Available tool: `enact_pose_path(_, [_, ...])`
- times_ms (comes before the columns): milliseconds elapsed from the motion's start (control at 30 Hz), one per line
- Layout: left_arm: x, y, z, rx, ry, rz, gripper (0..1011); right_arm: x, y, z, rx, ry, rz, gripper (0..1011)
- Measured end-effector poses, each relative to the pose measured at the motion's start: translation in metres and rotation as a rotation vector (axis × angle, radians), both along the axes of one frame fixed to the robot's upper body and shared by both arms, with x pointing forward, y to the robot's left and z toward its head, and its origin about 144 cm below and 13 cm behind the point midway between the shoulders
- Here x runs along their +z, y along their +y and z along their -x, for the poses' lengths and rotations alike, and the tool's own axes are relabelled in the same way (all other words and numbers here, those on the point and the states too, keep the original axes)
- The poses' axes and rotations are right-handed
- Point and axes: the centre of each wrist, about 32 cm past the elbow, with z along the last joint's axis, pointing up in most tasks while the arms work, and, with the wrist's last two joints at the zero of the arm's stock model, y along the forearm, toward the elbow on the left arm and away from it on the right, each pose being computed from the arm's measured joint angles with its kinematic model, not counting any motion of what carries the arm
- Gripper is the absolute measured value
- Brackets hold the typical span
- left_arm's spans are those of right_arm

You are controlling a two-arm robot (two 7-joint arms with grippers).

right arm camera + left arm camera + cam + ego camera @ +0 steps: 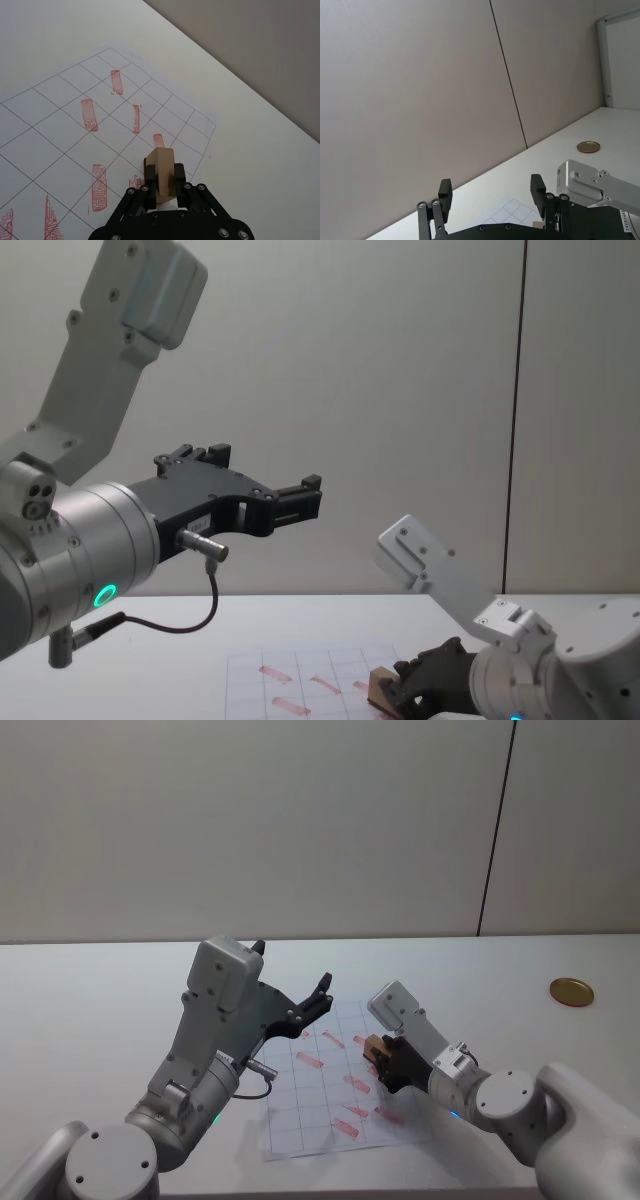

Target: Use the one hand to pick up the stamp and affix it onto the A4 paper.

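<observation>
Stamp (376, 1046), head view: pinched by right gripper (378, 1056) over the 2 o'clock part of the A4 paper (300, 1122), held low, I judge to press its face down.
Left gripper (291, 966), head view: raised at the sheet's 10 o'clock, idle.
Left wrist view: its fingers (445, 192) spread wide; round disc (588, 146) far off.
Right wrist view: block gripped on both sides, red marks (89, 114) nearby.
Chest view: stamp tilted; contact with sheet unclear.

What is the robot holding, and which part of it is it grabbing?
The right gripper pinches the wooden stamp by its two opposite sides, its end sticking out toward the A4 paper. The left gripper is open and holds nothing.
</observation>
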Motion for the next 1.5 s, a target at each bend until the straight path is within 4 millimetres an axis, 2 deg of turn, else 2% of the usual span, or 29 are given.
enact_pose_path(1500, [0.0, 0.0, 0.0, 0.0, 0.0, 0.0, 993, 0.003, 0.005, -0.013, 0.025, 0.014, -0.004, 203])
